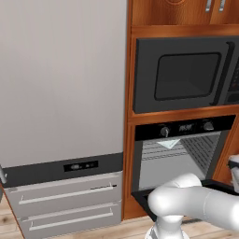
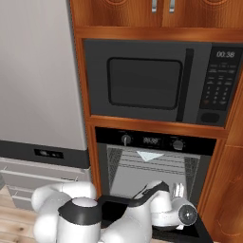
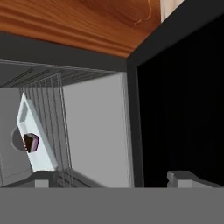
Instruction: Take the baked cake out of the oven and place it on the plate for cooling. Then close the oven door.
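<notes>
- Cake (image 3: 30, 141): small dark slice on a white tray (image 3: 36, 136), on the rack inside the oven (image 2: 152, 166). Likely light, soft, crumbly.
- Grip its sides gently, low down.
- Pincer (image 3: 114, 178) fingers apart, empty, near the open oven door (image 2: 190, 232).

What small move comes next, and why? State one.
Probably reach the open gripper into the oven toward the cake. The oven door is already dropped open, the fingertips stand wide apart with nothing between them, and in the hand view the cake sits on a light tray among the wire racks.
</notes>
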You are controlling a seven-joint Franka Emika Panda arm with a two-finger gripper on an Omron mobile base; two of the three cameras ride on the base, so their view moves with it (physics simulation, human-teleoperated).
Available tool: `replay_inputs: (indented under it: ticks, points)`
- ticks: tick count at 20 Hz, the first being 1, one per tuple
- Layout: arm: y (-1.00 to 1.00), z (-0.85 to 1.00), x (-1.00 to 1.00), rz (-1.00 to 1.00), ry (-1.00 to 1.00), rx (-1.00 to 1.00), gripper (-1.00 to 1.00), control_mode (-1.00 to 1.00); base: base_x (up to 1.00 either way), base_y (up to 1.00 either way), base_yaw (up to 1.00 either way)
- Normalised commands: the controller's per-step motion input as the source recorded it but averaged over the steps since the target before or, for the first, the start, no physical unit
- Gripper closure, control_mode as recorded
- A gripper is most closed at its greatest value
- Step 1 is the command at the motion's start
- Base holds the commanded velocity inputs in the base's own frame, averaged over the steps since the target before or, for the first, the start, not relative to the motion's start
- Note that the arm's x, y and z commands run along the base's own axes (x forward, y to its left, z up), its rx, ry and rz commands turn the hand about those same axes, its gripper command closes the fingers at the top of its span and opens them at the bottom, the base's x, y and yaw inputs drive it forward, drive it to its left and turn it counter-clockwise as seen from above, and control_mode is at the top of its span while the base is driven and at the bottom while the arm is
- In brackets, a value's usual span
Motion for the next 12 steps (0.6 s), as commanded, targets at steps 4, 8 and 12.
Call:
replay_inputs:
  ticks: [4,8,12]
  points:
    - [0.11,-0.06,0.48,0.04,-0.01,0.02,-1.00,-1.00,0.00,0.00,0.00]
    - [0.06,-0.02,0.48,0.04,-0.03,0.08,-1.00,-1.00,0.00,0.00,0.00]
    - [0.00,-0.08,0.35,0.02,-0.07,0.13,-1.00,-1.00,0.00,0.00,0.00]
